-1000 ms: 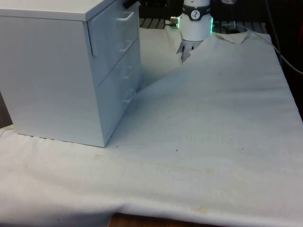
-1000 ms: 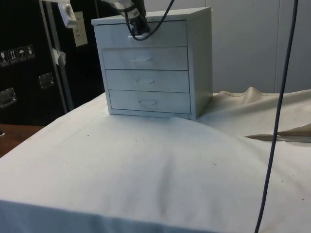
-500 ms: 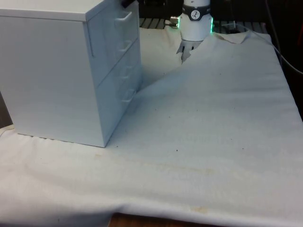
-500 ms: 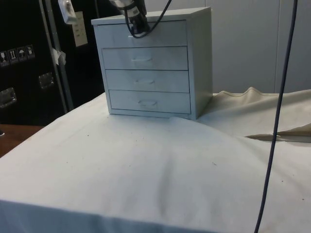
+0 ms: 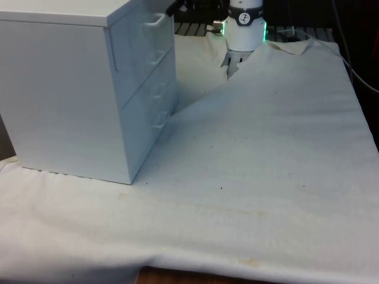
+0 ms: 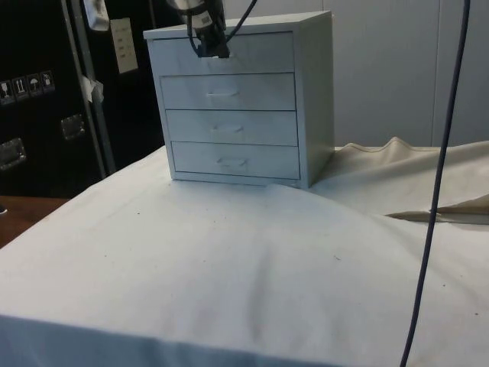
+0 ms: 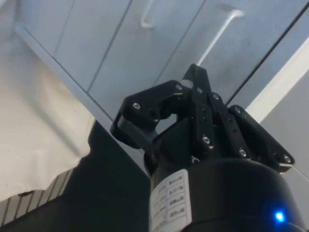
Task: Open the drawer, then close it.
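Standing at the front view's left, the white chest of drawers (image 5: 65, 89) rests on the bench (image 5: 254, 177) under its white cloth, turning a plain side panel toward that camera while its four stacked fronts run back along its right face. All four fronts sit flush with the frame in the side view, where the chest occupies the far middle of the bench. The top drawer (image 6: 229, 53) looks shut, its small handle (image 5: 155, 21) jutting out near the chest's upper edge in the front view. Just right of that handle, the black end effector (image 5: 177, 7) hovers at the height of the top drawer, close to the front but apart from the handle as far as the front view shows. From the side camera the end effector (image 6: 208, 47) overlaps the top drawer's face near its middle. In the wrist view the two black fingers (image 7: 198, 77) lie pressed together at their tips with nothing between them, pointing at a pale drawer front and one slim handle (image 7: 219, 29) beyond. Farther right, the cloth lies creased and bare.
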Motion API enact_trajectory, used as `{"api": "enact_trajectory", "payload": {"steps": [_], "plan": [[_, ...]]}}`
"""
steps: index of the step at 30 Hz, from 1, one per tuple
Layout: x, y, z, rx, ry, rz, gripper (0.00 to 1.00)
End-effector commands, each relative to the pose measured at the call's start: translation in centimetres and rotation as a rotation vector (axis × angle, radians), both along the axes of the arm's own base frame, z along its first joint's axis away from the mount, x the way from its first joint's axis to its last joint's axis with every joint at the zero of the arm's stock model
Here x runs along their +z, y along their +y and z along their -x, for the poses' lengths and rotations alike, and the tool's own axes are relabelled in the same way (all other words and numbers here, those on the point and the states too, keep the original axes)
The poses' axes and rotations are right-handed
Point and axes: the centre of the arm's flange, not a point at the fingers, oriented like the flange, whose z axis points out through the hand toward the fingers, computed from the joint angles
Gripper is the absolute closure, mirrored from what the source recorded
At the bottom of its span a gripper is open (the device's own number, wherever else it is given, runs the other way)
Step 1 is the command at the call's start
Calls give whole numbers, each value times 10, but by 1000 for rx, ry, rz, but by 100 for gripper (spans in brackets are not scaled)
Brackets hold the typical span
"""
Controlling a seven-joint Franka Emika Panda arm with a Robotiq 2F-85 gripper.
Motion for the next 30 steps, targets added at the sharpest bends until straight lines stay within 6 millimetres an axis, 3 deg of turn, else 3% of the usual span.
{"api": "enact_trajectory", "payload": {"steps": [1, 26, 30], "plan": [[1, 2, 1, 1, -10, -23, 100], [-2, 30, -5, -27, -93, -161, 100], [-1, 43, -6, -27, -114, -199, 100]]}}
